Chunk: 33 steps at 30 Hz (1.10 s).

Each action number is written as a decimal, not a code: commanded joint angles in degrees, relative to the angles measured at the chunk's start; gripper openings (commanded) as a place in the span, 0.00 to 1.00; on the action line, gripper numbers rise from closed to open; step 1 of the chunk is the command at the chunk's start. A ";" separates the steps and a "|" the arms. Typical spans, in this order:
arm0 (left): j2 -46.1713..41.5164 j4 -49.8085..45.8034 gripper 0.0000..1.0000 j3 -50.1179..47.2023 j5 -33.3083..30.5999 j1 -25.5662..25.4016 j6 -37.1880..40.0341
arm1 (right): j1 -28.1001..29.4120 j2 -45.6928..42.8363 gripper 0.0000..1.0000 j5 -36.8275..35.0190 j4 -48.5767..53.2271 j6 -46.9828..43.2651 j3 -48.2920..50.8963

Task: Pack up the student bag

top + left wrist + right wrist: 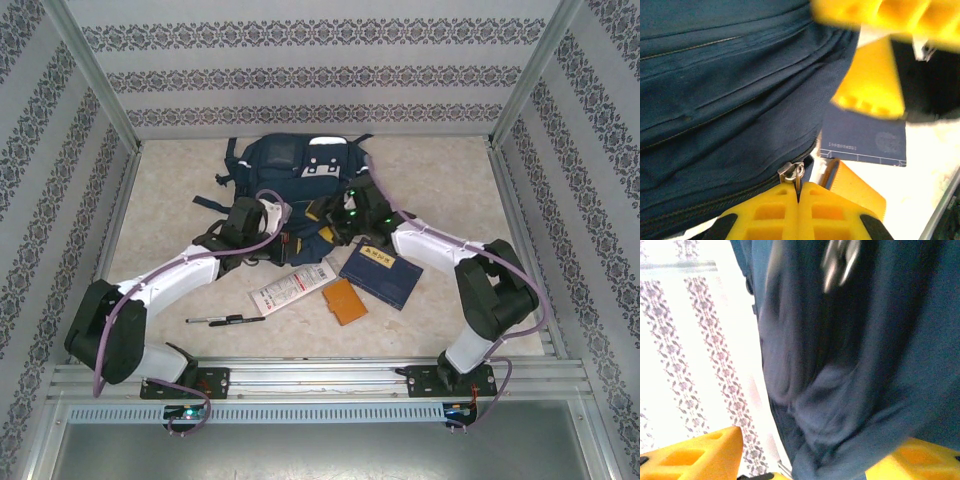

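The navy student bag (290,165) lies at the back middle of the table, its fabric across the left wrist view (730,100). My left gripper (801,187) is shut on the metal zipper pull (799,175) at the bag's near edge, and from above it sits at the bag's front (288,235). My right gripper (338,222) is at the bag's front right. In its own view its yellow fingers (705,450) stand wide apart, open, with blurred navy bag fabric (855,390) hanging between them. Its yellow fingers (872,85) also show in the left wrist view.
Near the bag's front lie a navy booklet (381,275) with gold print, an orange wallet (346,301), a white printed packet (295,290) and a black pen (225,320). Patterned walls and metal posts (95,75) close in the table on three sides.
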<state>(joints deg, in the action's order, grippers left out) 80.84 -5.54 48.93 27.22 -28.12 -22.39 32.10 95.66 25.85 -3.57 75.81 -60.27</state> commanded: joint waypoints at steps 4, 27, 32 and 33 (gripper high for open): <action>1.40 6.82 0.00 2.18 2.89 -2.06 -2.57 | 2.31 4.84 0.30 -4.15 -0.99 4.63 -3.43; -0.64 5.25 0.00 2.05 1.64 -1.03 1.64 | 4.40 0.55 0.50 -11.53 11.92 2.90 -2.87; -0.59 7.35 0.00 1.96 2.49 -1.24 -0.12 | 4.70 3.18 0.28 -12.78 12.11 1.79 -4.76; -1.29 5.68 0.00 1.96 1.53 -1.17 1.57 | 4.49 2.70 0.16 -13.19 12.47 0.74 -4.69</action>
<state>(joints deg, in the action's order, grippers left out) 80.73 -4.99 48.58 25.89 -28.62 -20.23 37.12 97.51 15.57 8.54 76.29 -63.37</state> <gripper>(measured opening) 0.039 0.231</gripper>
